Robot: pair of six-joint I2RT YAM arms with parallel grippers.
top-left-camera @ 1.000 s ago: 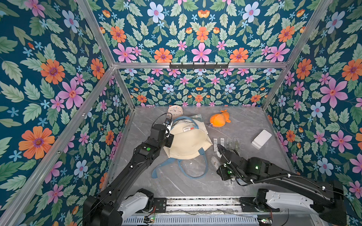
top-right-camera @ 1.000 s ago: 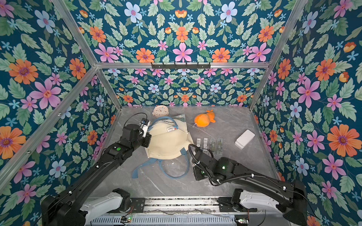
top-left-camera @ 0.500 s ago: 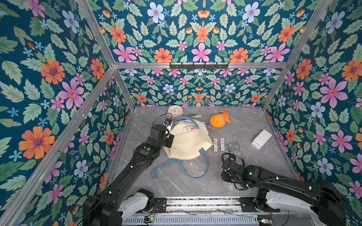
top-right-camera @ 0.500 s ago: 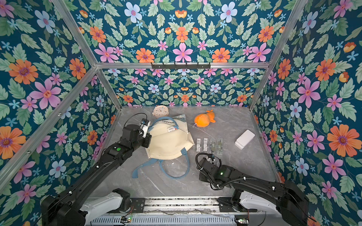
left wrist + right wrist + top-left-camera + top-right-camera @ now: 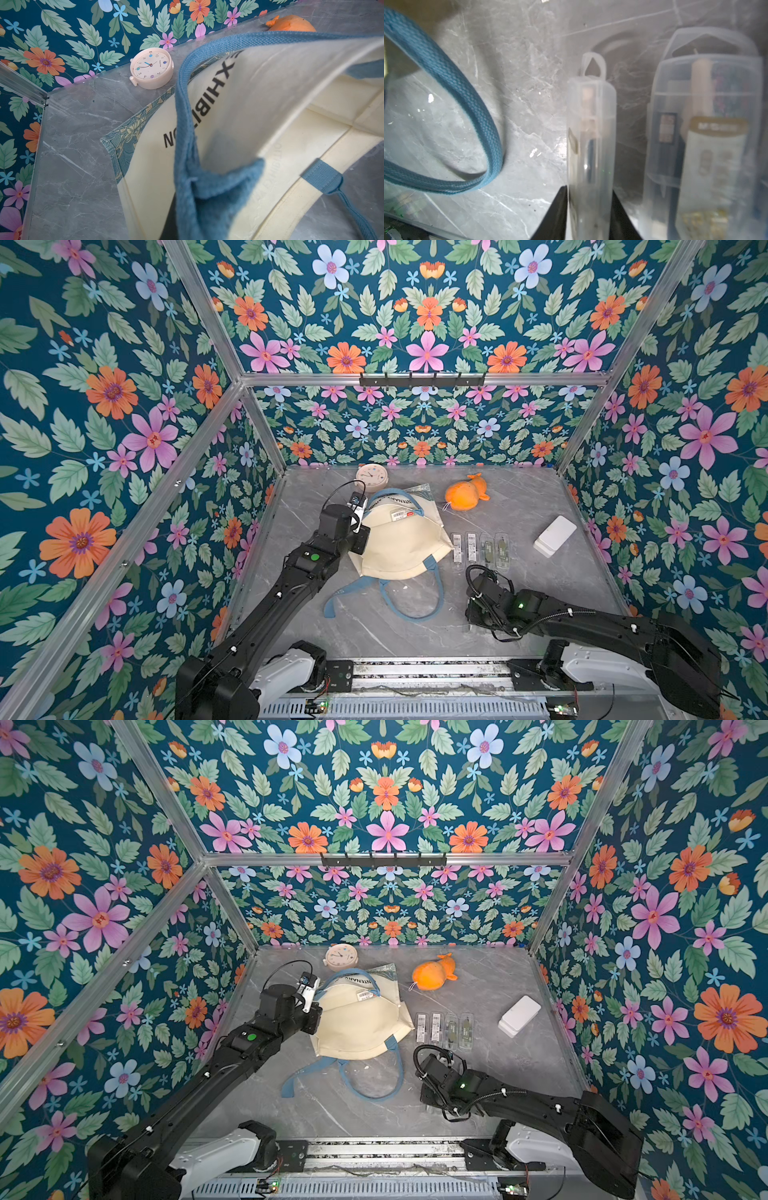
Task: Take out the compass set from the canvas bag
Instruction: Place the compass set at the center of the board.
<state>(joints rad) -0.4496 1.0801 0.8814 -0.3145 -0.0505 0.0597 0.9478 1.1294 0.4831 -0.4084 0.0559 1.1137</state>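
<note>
My right gripper (image 5: 589, 188) sits low in the middle of a top view. Its wrist view shows a clear case (image 5: 591, 135), the compass set by my reading, between its two black fingers. They lie flush against both broad faces: a pinch, though how firm I cannot tell. The case's long axis runs straight out from the fingers, away from the wrist.

So the set is already outside the bag (image 5: 399, 547), which lies to the upper left of this gripper and apart from it. Only the blue strap (image 5: 467, 108) curls near.

My left gripper (image 5: 360, 538) is pressed together on the bag's left rim and holds the mouth lifted. What I see of the inside looks empty.

A second case (image 5: 704, 145) lies just beside mine and parallel to it. A row (image 5: 480, 549) of four more lies above the right gripper in the frame. I judge the next move belongs to the right arm: lay this case flat, parallel to its neighbours, and let go.
</note>
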